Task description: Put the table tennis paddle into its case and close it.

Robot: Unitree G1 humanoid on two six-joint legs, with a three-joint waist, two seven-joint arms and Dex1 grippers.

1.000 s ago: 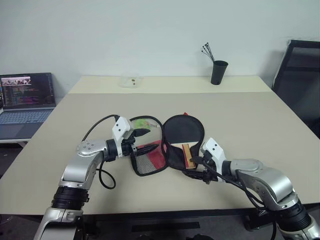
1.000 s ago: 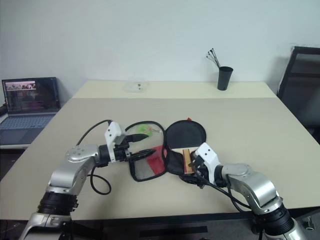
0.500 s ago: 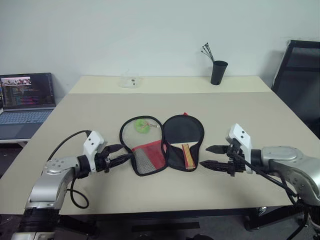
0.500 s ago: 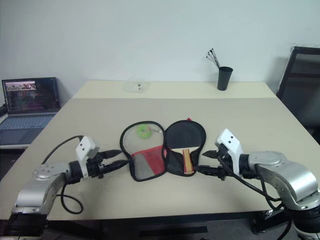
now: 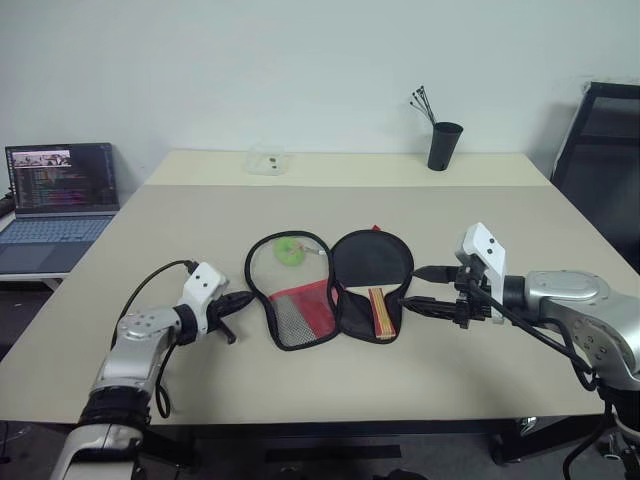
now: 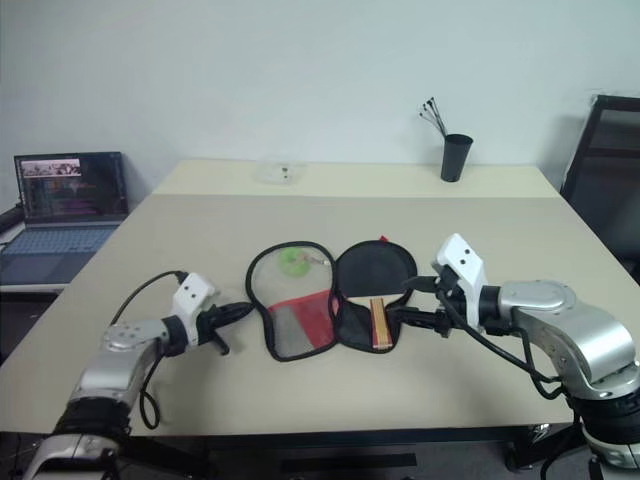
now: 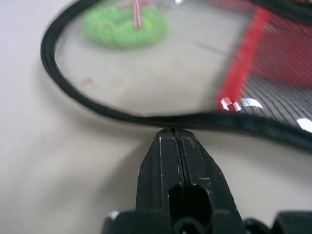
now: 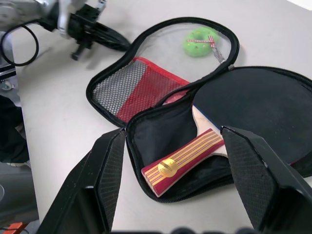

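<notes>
- The case (image 5: 325, 290) lies unzipped and spread flat on the desk (image 5: 500, 225), about midway between its left and right edges and nearer the front edge than the back one.
- Its left half shows a clear window, a red panel and black mesh; a green ring-shaped tag (image 5: 289, 250) lies inside the window area.
- The table tennis paddle (image 5: 372, 275) rests in the right half of the case, black blade toward the back of the desk, striped wooden handle (image 8: 187, 156) pointing toward the front edge.
- The left gripper (image 5: 238, 300) has its two black fingers pressed together; the tips sit at the outer left rim of the case, touching or just short of the black zipper edge, with nothing pinched between them that I can make out.
- The right gripper (image 5: 413, 288) has its fingers spread wide, hovering just right of the case near the paddle's handle end, holding nothing.
- A black cup (image 5: 441, 145) with thin sticks stands near the back right of the desk.
- A small clear container (image 5: 265, 159) sits near the back edge, toward the left.
- An open laptop (image 5: 55, 190) rests on a separate surface beyond the desk's left edge.
- A black chair (image 5: 603, 150) stands past the right edge.
</notes>
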